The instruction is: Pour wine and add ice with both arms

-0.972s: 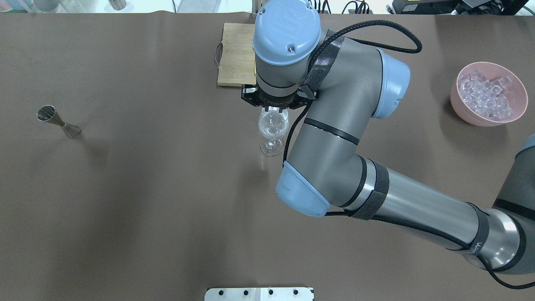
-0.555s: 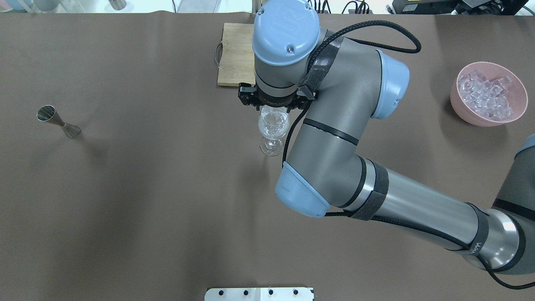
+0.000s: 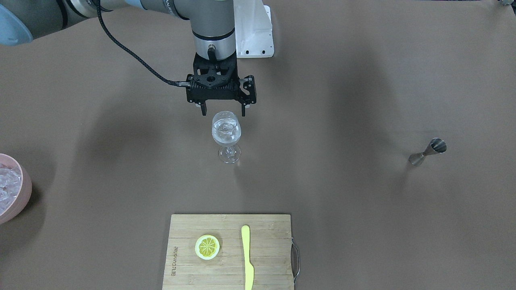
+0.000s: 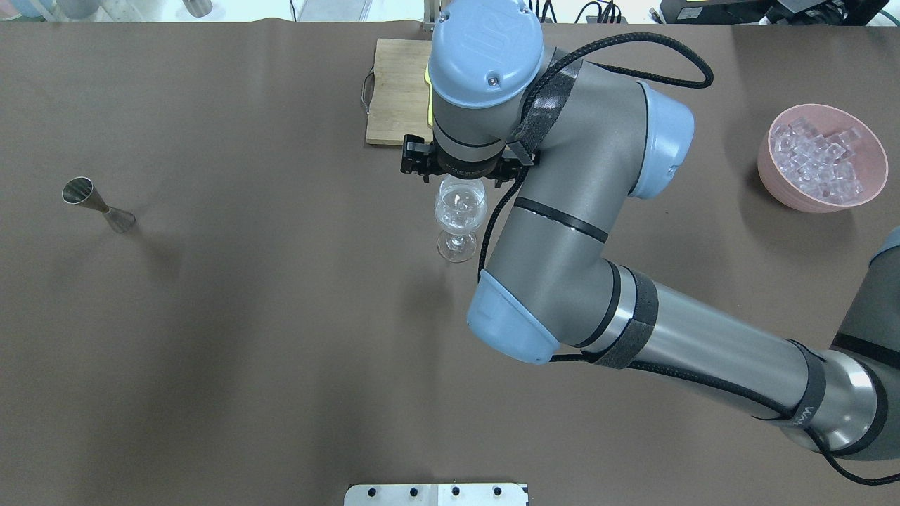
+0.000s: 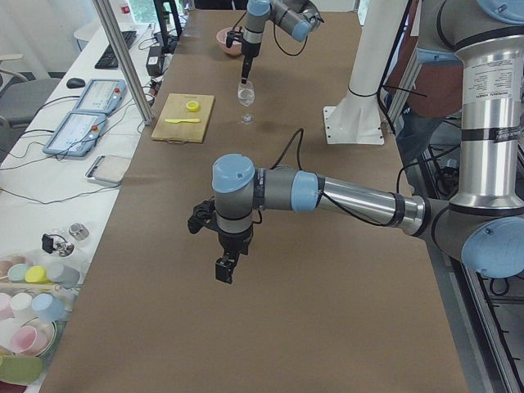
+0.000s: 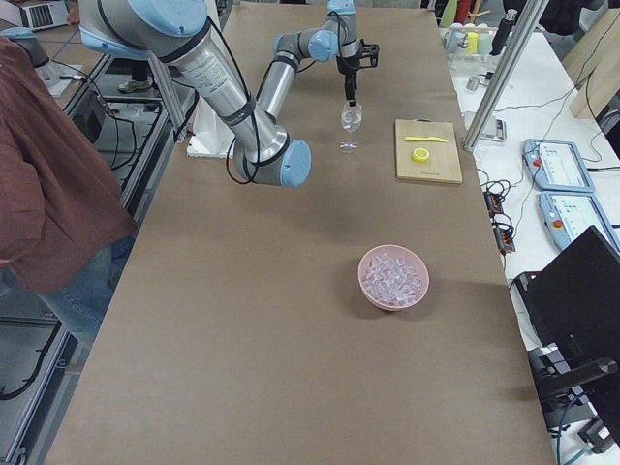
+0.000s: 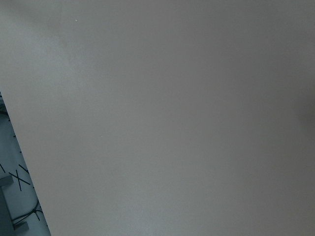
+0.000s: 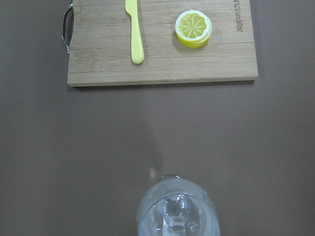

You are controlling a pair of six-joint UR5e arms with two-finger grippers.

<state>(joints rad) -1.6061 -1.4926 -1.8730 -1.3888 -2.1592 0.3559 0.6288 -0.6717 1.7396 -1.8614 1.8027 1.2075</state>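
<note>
A clear stemmed glass (image 3: pixel 226 135) stands upright mid-table and holds ice chunks and clear, hardly visible wine. From above, the right wrist view shows its bowl (image 8: pixel 176 214) with a glassy chunk inside. My right gripper (image 3: pixel 223 111) hangs open just above the rim with nothing between its fingers. A pink bowl (image 4: pixel 865 200) at the robot's far right holds the rest of the ice (image 4: pixel 815 158). My left gripper (image 5: pixel 223 268) hovers over bare table; I cannot tell whether it is open or shut. Mostly table shows in the left wrist view.
A steel jigger (image 4: pixel 91 200) stands alone toward the robot's left. Beyond the glass lies a wooden cutting board (image 3: pixel 181 257) with a lemon slice (image 3: pixel 207 246) and a yellow knife (image 3: pixel 246 257). The white pedestal (image 3: pixel 254 28) rises behind the glass. A person (image 6: pixel 48 184) stands beside the table.
The right gripper has opened and risen a little away from the glass rim. The glass and the jigger have stayed in place.
</note>
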